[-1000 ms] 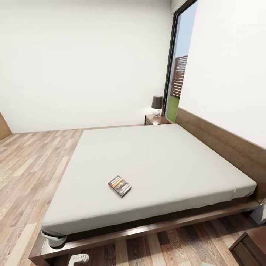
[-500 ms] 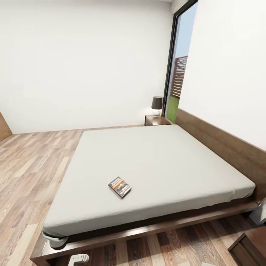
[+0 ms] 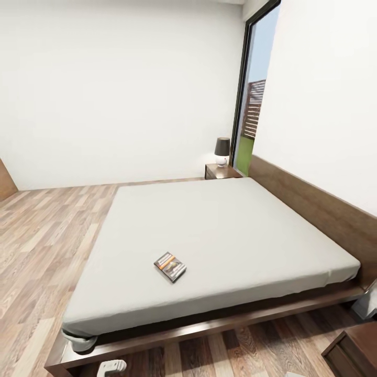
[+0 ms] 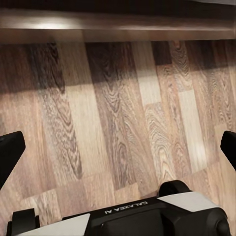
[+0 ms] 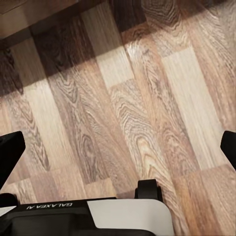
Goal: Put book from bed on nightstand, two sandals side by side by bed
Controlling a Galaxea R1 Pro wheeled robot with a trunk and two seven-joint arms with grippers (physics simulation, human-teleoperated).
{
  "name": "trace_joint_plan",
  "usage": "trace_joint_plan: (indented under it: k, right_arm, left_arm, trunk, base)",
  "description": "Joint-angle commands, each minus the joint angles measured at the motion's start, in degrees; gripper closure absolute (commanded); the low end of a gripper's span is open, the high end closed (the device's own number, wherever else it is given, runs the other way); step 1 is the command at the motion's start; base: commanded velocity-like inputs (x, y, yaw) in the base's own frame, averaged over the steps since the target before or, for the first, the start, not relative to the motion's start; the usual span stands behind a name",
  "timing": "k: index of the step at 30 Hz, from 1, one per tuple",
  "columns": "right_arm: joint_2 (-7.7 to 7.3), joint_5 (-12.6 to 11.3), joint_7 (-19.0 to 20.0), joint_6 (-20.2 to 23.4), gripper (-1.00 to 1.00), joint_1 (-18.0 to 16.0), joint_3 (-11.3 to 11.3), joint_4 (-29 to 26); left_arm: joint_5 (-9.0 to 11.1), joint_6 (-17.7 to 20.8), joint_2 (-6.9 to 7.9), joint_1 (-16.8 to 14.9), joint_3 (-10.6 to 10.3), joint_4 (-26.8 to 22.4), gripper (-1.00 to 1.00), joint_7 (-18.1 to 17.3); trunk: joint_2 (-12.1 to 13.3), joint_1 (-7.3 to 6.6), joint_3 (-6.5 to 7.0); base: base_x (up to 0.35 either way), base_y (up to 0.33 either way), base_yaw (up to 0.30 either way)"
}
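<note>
Left gripper [image 4: 118,147]: your left wrist camera looks down at the plank floor [image 4: 118,113]; the two dark fingertips [image 4: 10,152] sit at opposite edges of that picture, spread wide with nothing between them.
Right gripper [image 5: 118,147]: same pose, pointed at bare floor planks, fingers [image 5: 10,152] parted and empty.
Arm pose: both arms hang low ahead of your base, near the bed's wooden frame; a white arm part [image 3: 112,366] peeks in at 6 o'clock of the head view.
Book [image 3: 169,266]: it lies flat on the bed [image 3: 220,230], cover up, on the mattress part nearest you, a little toward 7 o'clock from the picture's middle.
Book axis: its long axis runs from 10 o'clock to 4 o'clock, with the orange band crossing it near the upper left end.
Far nightstand [image 3: 220,170]: at 1 o'clock, past the bed's far corner, carrying a lamp [image 3: 222,150] beside the tall window [image 3: 256,89].
Near nightstand [image 3: 353,352]: its corner shows at 4 o'clock, apart from the bed frame.
Change: over the last second the whole head view has slid slightly, so the bed and book sit a touch lower in the picture; the book's place on the mattress is the same.
</note>
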Motion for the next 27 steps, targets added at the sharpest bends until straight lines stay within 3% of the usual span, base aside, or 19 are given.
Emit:
trace_joint_plan:
  k: [1,27]
  right_arm:
    - [0.00,-0.25,0.29,0.13,-1.00,-0.03,-0.27,-0.01]
    - [0.00,-0.51,0.29,0.13,-1.00,-0.03,-0.29,-0.01]
  left_arm:
    - [-0.50,0.04,-0.02,-0.04,0.49,-0.03,-1.00,-0.29]
    - [-0.50,0.04,-0.02,-0.04,0.49,-0.03,-1.00,-0.29]
  trunk:
    - [0.37,-0.22,0.12]
    - [10.80,-5.93,4.79]
  base:
    - [0.000,0.000,0.000]
    - [0.000,0.000,0.000]
